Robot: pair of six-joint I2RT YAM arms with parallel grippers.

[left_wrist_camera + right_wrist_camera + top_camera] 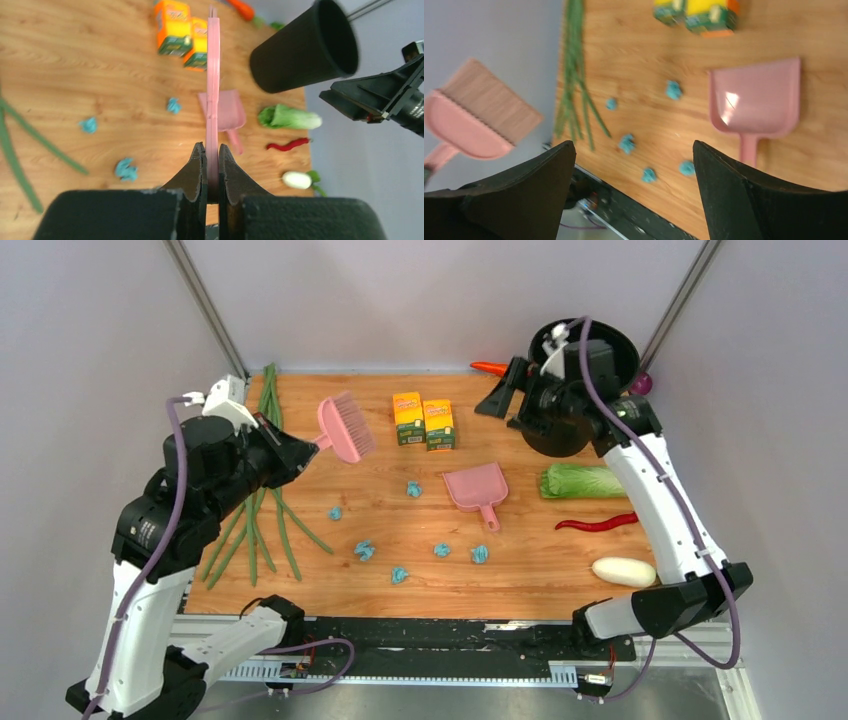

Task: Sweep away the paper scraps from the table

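Left gripper (305,450), seen from overhead, was clamped on the handle of one pink brush (347,427), which it held over the upper left of the table (540,585). The right gripper (497,400) hung at the upper right, in front of a black tub (605,345). I counted six paper scraps (364,551) loose on the wood across the lower middle. The rightmost lay just below the handle of the one pink dustpan (477,488). Two yellow boxes (408,418) stood side by side at top centre. A bundle of long green beans (262,520) ran down the left edge, partly under the left arm. On the right lay one cabbage (583,481), one red chilli (598,524) and one white radish (623,571).

From the left wrist, both fingers (197,170) pressed together on the brush, seen edge-on. It cut across the dustpan behind it. Three scraps showed at left and centre, and both boxes at the top.

From the right wrist, blurred, the two fingers (524,195) stood wide apart with nothing between them. Five scraps lay on the wood in the middle of the frame. The dustpan was at the right and the brush at the far left, past the table edge.
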